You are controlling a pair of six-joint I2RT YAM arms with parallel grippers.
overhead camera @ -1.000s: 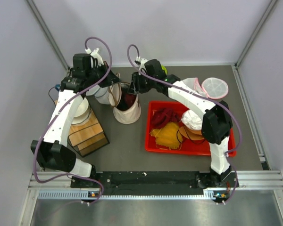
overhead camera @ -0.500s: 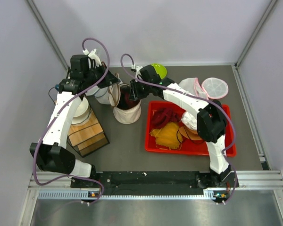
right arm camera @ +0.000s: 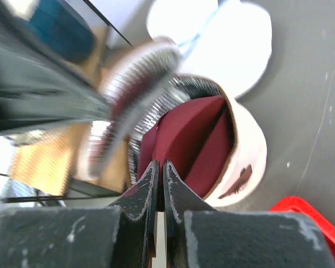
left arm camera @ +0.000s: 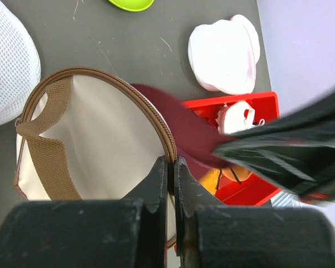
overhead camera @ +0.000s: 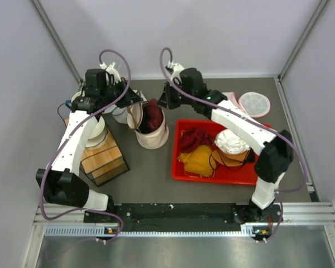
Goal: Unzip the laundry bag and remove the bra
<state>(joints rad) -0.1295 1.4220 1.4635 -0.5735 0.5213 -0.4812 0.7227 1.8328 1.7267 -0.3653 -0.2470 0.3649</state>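
— Where do we find the laundry bag [overhead camera: 152, 134]?

— We see it standing on the tabletop [overhead camera: 151, 173], left of the middle and nearer the far edge than the near one. Its mouth faces up and dark red fabric [right arm camera: 184, 139] shows inside.

— What has hold of it?

— We see the left claw [left arm camera: 171, 163] pressed together on the brown zipper edge [left arm camera: 151, 111] of the bag's round cream flap, on the side toward the left edge.

— And the right claw [right arm camera: 159, 167]?

— We find it at the bag's mouth, on the side toward the far right corner. Its fingers are pressed nearly together against the edge of the dark red fabric. We cannot tell whether any cloth is caught between them.

— What lies around the bag?

— We see a red tray [overhead camera: 177, 156] of clothes just beside it, toward the right edge, and a wooden box [overhead camera: 103, 159] toward the left edge. White round pouches [overhead camera: 254, 103] lie near the far right corner.
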